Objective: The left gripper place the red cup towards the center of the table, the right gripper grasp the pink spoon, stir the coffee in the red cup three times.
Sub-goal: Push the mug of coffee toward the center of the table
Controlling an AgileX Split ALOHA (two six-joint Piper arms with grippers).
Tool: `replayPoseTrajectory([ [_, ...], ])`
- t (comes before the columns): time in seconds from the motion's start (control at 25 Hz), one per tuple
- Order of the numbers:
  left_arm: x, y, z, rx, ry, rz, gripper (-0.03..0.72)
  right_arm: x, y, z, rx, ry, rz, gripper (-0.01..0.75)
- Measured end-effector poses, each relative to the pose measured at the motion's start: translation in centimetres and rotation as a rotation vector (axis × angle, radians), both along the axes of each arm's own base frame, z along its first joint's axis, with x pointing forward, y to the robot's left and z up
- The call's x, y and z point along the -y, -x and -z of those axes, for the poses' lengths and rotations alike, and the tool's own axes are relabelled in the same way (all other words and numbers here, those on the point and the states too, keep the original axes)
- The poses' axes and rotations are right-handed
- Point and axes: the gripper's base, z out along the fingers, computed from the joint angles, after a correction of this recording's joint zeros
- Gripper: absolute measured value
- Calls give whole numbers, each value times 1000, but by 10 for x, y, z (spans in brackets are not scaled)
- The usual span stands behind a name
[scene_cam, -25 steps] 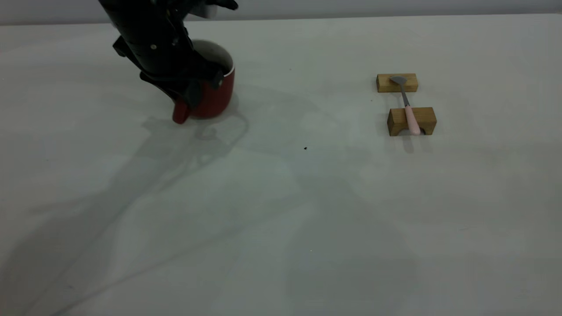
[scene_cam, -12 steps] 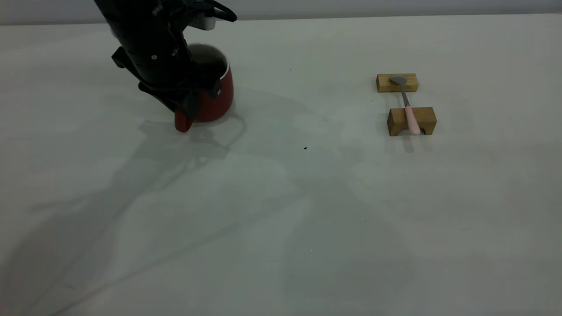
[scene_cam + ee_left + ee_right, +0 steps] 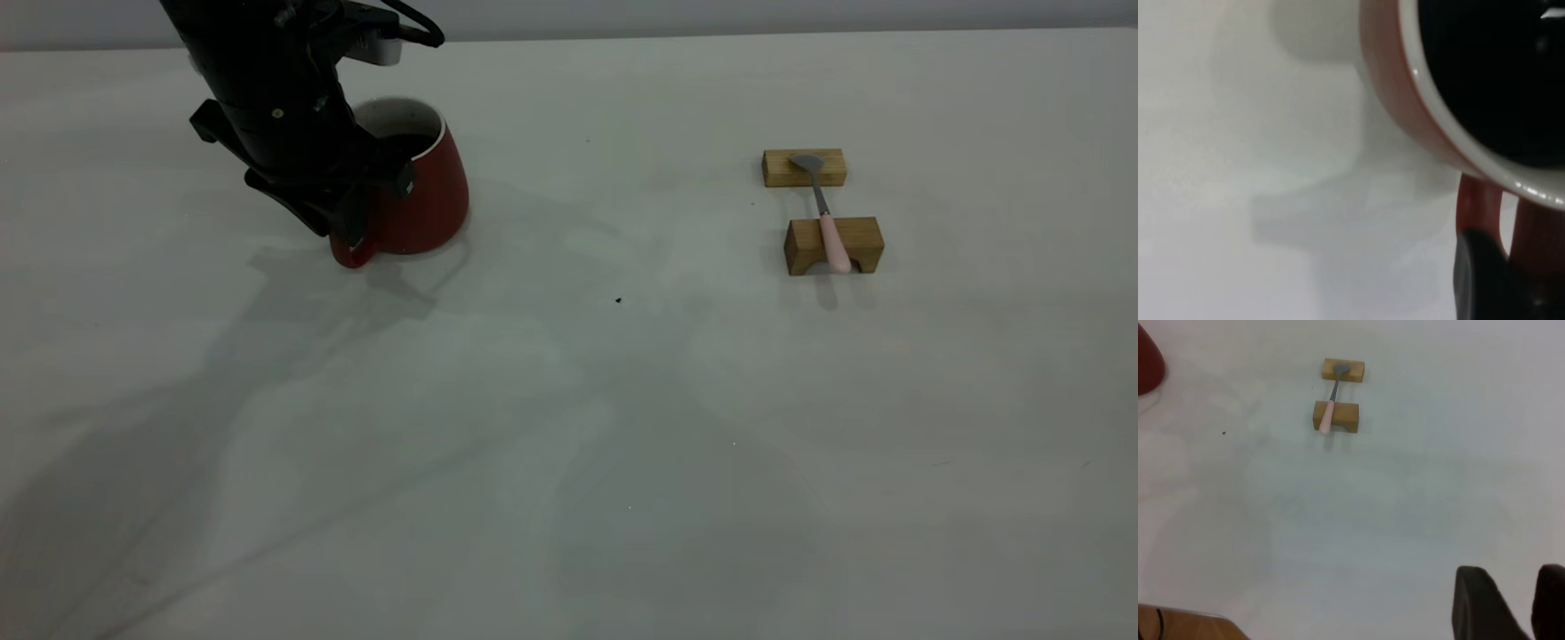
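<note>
The red cup (image 3: 422,200) stands at the table's (image 3: 569,400) far left, with dark coffee (image 3: 1498,67) inside its white rim. My left gripper (image 3: 354,222) is shut on the cup's red handle (image 3: 1478,207); one black finger (image 3: 1481,277) presses against the loop. The pink spoon (image 3: 832,238) lies across two small wooden blocks (image 3: 834,244) at the right, its grey bowl on the farther block. In the right wrist view the pink spoon (image 3: 1327,418) is far off. My right gripper (image 3: 1523,607) hangs open and empty, well back from it.
A tiny dark speck (image 3: 619,300) sits near the table's middle. Wide bare table lies between the cup and the wooden blocks (image 3: 1335,415). A brown edge (image 3: 1185,623) shows at one corner of the right wrist view.
My left arm has shifted leftward and a little toward the camera, taking the cup with it; more of the cup's body and rim now shows. The spoon has not moved.
</note>
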Motion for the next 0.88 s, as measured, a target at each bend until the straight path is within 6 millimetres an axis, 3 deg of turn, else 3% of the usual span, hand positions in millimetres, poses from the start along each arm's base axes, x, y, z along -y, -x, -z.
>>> replayPoseTrajectory([
  [0.76,9,4,0,-11,-13,55,249,0,0,0,0,0,0,237],
  [0.88,9,4,0,-13,-14,57,277,0,0,0,0,0,0,237],
])
